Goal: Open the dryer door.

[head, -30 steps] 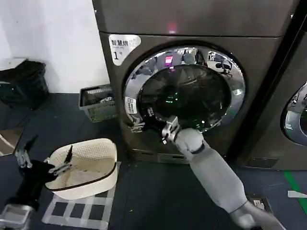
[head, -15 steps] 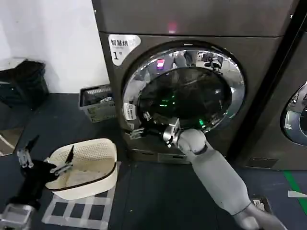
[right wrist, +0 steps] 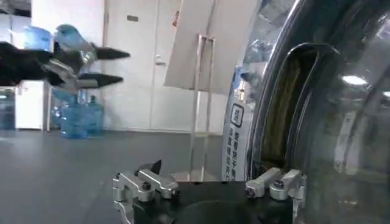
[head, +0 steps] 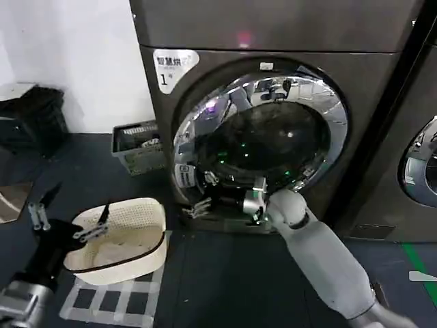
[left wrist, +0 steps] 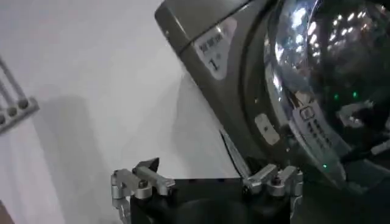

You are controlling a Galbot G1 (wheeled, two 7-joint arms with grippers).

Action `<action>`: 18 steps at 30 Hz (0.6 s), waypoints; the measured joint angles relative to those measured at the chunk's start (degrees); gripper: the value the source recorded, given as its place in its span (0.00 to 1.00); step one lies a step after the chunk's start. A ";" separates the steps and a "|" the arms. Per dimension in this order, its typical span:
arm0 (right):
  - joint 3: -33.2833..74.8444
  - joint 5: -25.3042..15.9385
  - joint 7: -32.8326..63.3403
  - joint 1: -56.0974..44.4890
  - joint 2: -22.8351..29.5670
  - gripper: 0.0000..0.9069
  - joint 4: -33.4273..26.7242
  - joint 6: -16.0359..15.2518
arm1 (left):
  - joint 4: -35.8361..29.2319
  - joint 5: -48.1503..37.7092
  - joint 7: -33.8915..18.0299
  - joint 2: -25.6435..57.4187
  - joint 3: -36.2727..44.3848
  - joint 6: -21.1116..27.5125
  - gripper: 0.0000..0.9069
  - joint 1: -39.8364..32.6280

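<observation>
The dryer door [head: 273, 143], a chrome ring around dark glass, stands partly swung out from the dark grey machine [head: 273, 27] labelled "1". Its left edge is off the front and a dark gap shows behind it. My right gripper [head: 203, 192] is at the door's lower left edge, fingers spread open around that rim. In the right wrist view the right gripper [right wrist: 210, 182] is open, with the door's chrome edge [right wrist: 268, 115] just beside one finger. My left gripper [head: 68, 220] hangs open over the white basket, far left; the left wrist view shows the left gripper [left wrist: 207, 181] open with nothing in it, and the door [left wrist: 317, 79] beyond.
A white perforated basket [head: 140, 239] sits on the floor at lower left. A grey crate [head: 136, 147] stands against the wall beside the machine, with a black bag [head: 34, 119] farther left. A neighbouring machine's chrome-ringed door [head: 420, 164] is at the right edge.
The door's left edge has swung outward from the machine. My right gripper moved toward me with it. The left arm shifted only slightly.
</observation>
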 joint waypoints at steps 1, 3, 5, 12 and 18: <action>0.19 0.47 -0.90 -0.14 -0.21 1.00 0.13 -0.12 | 0.48 -0.07 -0.01 0.34 0.01 -0.06 1.00 -0.30; 0.28 1.70 -2.78 -0.54 -0.72 1.00 0.55 -0.84 | 1.29 -0.02 -0.45 1.05 0.20 0.26 1.00 -0.85; 0.33 3.06 -3.82 -0.71 -0.88 1.00 0.79 -1.76 | 2.24 0.12 -0.64 1.83 0.26 0.67 1.00 -1.46; 0.83 2.77 -7.10 -1.01 -1.02 1.00 0.20 -0.82 | 4.65 -0.30 -1.46 3.00 1.09 1.48 1.00 -2.77; 1.66 2.74 -11.70 -1.62 -1.81 1.00 0.15 -0.58 | 6.74 -5.86 -1.59 4.10 1.30 1.29 1.00 -4.29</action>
